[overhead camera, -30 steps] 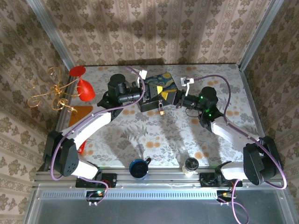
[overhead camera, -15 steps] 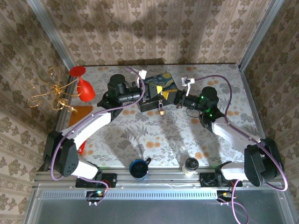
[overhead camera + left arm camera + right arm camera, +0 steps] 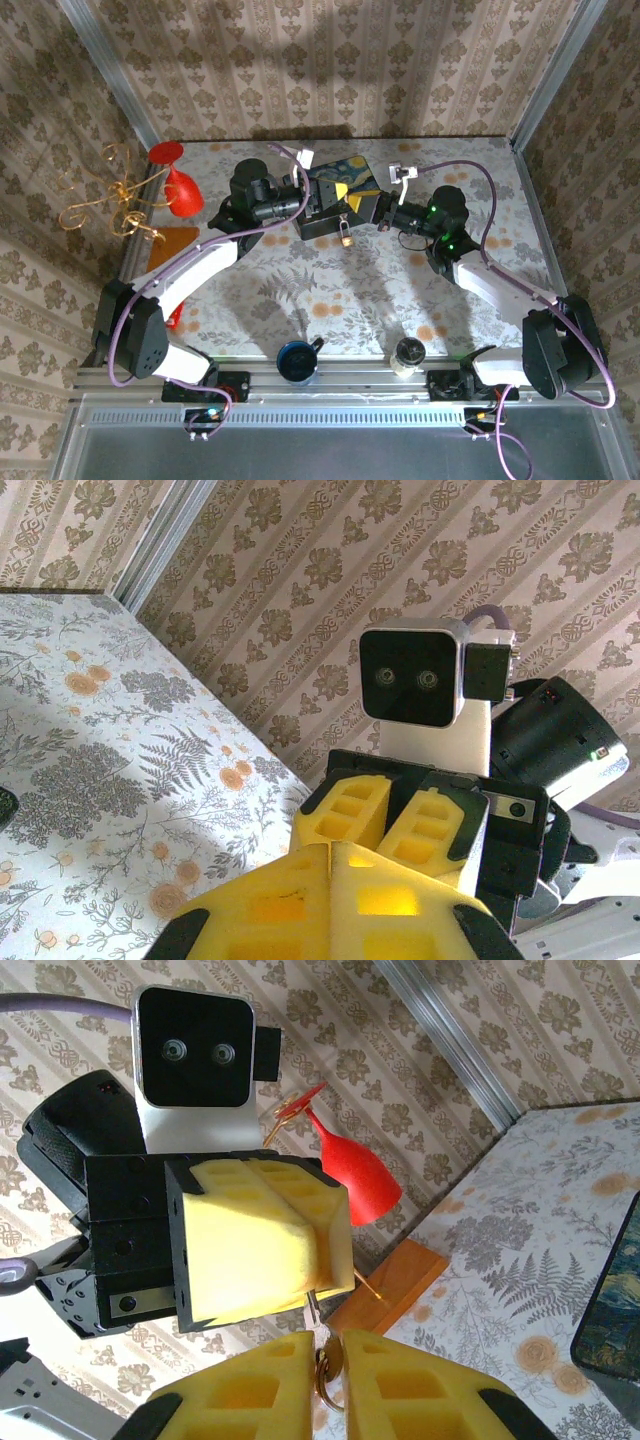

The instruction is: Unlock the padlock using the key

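Note:
The tiny brass padlock point(image 3: 345, 240) hangs at the front of the dark blue painted box point(image 3: 330, 185), whose corner point(image 3: 612, 1290) shows in the right wrist view. Both grippers meet in the air above the box. My right gripper point(image 3: 330, 1345) is partly open around the brass head of the key point(image 3: 327, 1362), whose wire ring pokes out between the fingers. The key's thin silvery shaft point(image 3: 313, 1305) runs into the tips of my left gripper point(image 3: 312, 1260), which is shut on it. In the left wrist view the left gripper point(image 3: 330, 845) has its pads pressed together, facing the right gripper point(image 3: 390, 815).
A red glass point(image 3: 180, 190) and a gold wire ornament point(image 3: 105, 195) stand at the far left, beside a wooden block point(image 3: 172, 240). A dark cup point(image 3: 297, 360) and a small jar point(image 3: 407, 352) sit at the near edge. Walls close in the table's back and sides.
My right wrist has not shifted where the two grippers meet. The left arm, the box and the padlock have stayed put.

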